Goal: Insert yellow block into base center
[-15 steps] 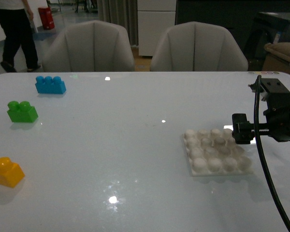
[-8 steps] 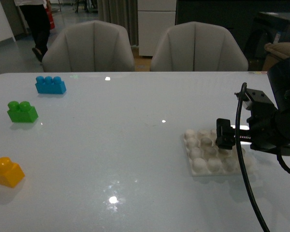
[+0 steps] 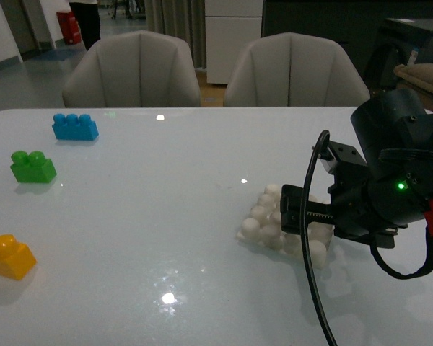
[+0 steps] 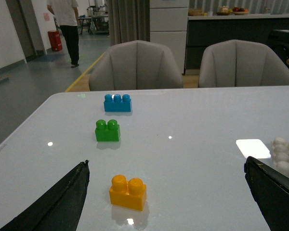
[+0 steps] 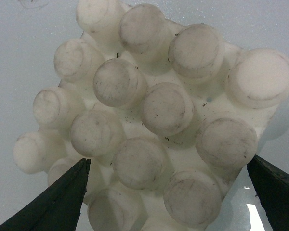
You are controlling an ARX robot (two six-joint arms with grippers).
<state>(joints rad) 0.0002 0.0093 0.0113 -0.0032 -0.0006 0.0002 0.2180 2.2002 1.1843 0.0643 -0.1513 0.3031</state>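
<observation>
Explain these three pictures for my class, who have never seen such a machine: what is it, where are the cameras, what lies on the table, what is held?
This is a robot with two arms, each ending in a two-fingered gripper. The front view looks out from its body across a glossy white table; the other two come from cameras on its wrists. On the table lie a small yellow plastic studded block, a green plastic brick, a blue plastic brick and a flat white square studded base plate. The left gripper is open, holding nothing. The right gripper has its fingers spread either side of the base plate; whether it grips the plate cannot be told.
</observation>
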